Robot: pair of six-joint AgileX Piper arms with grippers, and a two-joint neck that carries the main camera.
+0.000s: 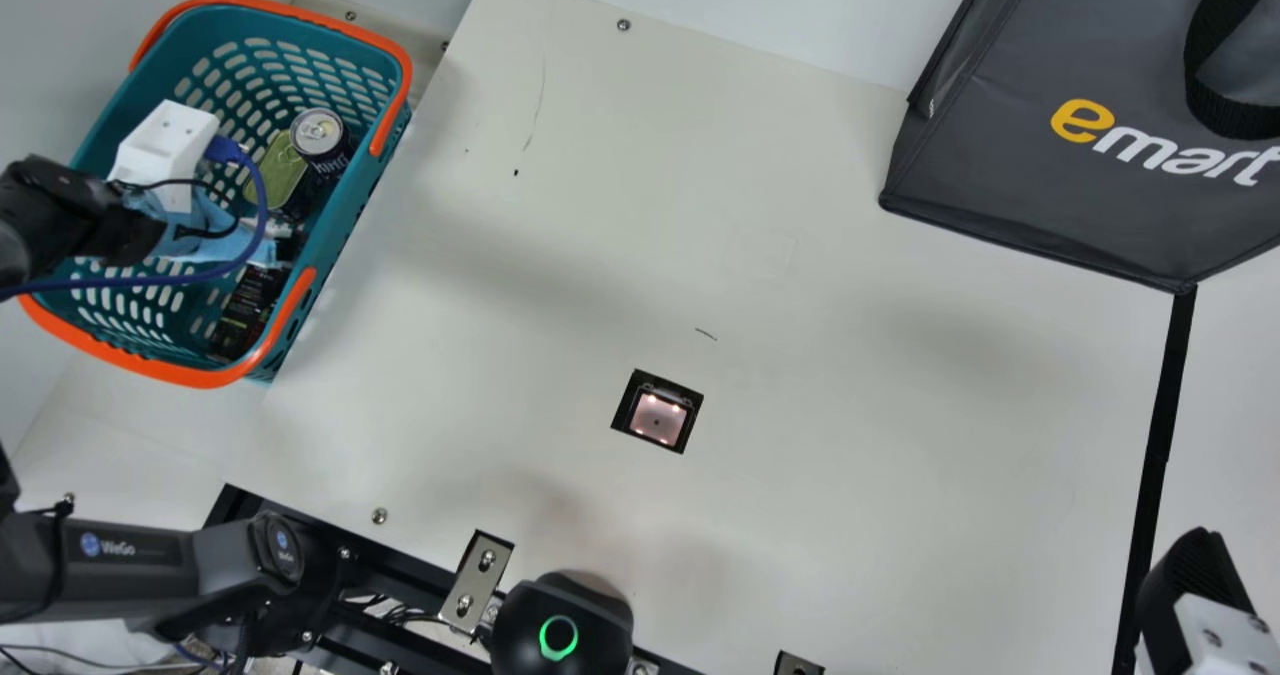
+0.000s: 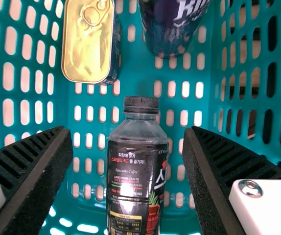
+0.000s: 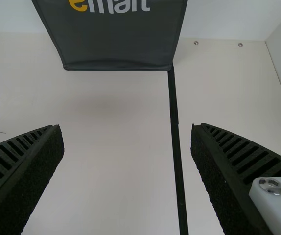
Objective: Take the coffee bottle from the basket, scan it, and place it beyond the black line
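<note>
Teal basket (image 1: 345, 220), coffee bottle (image 2: 138, 171) inside, its base cut off at the left wrist view's edge — left gripper (image 1: 200, 220) spread over it, right gripper (image 1: 1190, 590) spread too, main view cropping it

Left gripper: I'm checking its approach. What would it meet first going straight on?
Most likely the bottle, lined up between its open fingers in the left wrist view, though the depth is unclear.
</note>
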